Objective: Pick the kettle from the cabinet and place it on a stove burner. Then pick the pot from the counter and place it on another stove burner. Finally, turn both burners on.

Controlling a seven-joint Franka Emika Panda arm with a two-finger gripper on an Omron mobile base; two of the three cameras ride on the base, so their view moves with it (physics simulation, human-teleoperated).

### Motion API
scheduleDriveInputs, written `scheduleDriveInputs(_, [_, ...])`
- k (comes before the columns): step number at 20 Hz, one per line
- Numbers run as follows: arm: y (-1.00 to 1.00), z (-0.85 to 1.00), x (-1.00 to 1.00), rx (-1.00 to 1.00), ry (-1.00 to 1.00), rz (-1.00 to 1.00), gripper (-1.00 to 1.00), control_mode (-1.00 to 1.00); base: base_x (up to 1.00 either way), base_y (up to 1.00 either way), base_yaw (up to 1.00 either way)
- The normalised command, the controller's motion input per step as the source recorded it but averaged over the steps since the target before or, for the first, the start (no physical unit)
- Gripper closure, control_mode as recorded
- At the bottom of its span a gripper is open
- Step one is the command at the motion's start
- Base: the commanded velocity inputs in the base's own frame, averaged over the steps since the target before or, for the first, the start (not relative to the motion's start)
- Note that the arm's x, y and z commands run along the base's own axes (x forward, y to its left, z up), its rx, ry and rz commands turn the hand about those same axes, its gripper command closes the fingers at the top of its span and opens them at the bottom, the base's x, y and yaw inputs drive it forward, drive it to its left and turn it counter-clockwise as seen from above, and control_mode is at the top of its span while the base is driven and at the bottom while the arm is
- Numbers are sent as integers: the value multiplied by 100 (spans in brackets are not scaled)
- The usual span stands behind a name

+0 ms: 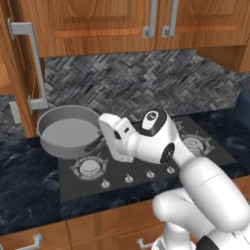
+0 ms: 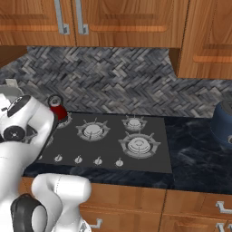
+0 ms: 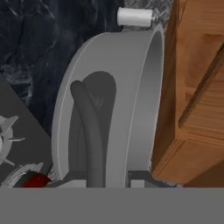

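- Pot (image 1: pixel 68 131) rides tilted over the cooktop's (image 2: pixel 149 161) left edge, beside the open cabinet door (image 1: pixel 22 73).
- Gripper (image 3: pixel 106 177) clamps the pot's near wall; fingers mostly cut off.
- Kettle (image 2: pixel 58 110) sits on a rear burner, half hidden behind the arm.

White rounded arm (image 1: pixel 195 166), dark joints — glossy

Kitchen: gas cooktop (image 2: pixel 104 140), wooden cabinets (image 2: pixel 127 20), tiled backsplash (image 2: pixel 118 81).

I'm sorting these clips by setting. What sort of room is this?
A rendered home kitchen: a dark grey gas cooktop with spoked burners, warm brown wooden cabinets, and a wide grey steel pot.
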Motion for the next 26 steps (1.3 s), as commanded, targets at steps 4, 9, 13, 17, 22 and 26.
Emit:
scheduleDriveInputs(4, [-49,53,0,0,14,-5,100,-100,0,0,0])
scheduleDriveInputs(9, [-50,52,0,0,13,-6,100,-100,0,0,0])
scheduleDriveInputs(13, [-50,44,0,0,14,-8,100,-100,0,0,0])
scheduleDriveInputs(17, [-48,37,0,0,14,-9,100,-100,0,0,0])
scheduleDriveInputs(22, [-47,43,0,0,12,-9,100,-100,0,0,0])
scheduleDriveInputs(26, [-42,43,0,-4,10,-8,100,-100,0,0,0])
